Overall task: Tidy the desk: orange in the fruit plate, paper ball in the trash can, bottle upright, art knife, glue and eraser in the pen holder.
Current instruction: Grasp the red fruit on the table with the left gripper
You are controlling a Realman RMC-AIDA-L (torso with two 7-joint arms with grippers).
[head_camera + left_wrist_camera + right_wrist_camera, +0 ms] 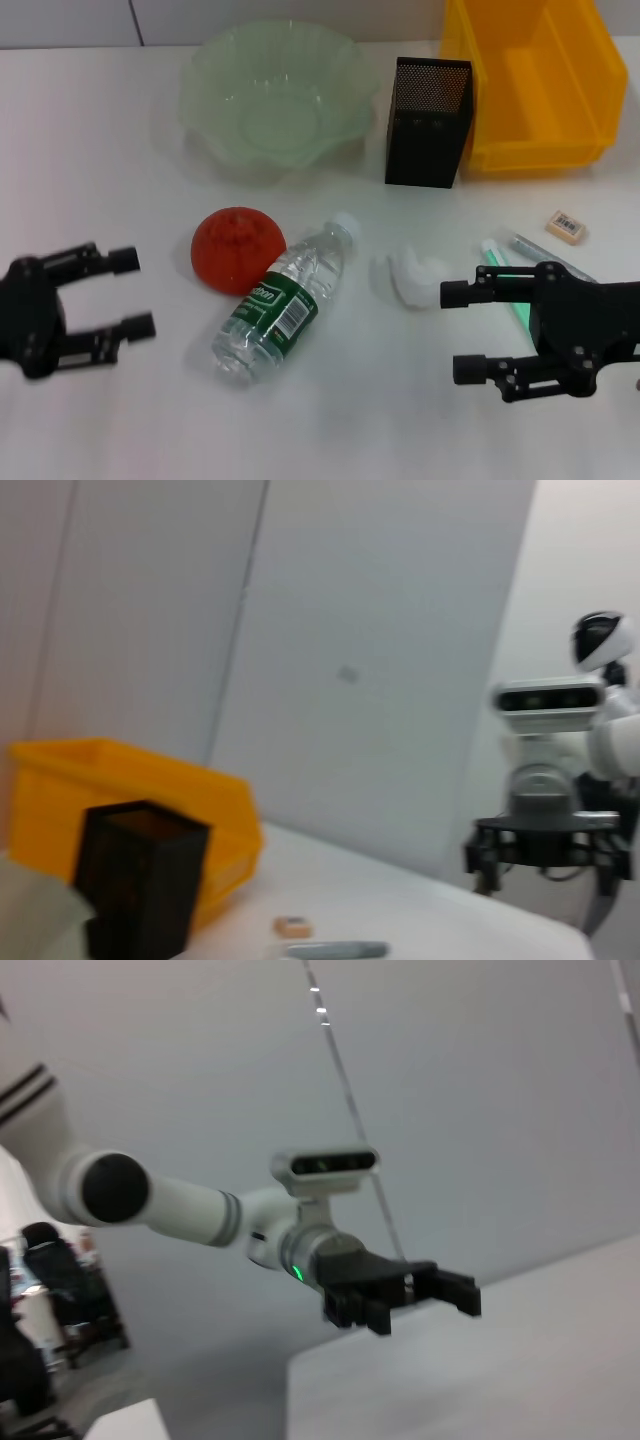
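On the white surface (120, 170), the yellow trash can (535, 85) sits far right, with the fruit plate (270, 95) and pen holder (428, 120) beside it. The bottle (285, 300) lies flat against the orange (238, 248). The left gripper (125, 293) and right gripper (455, 332) both hover well above the table, jaws spread, holding nothing.
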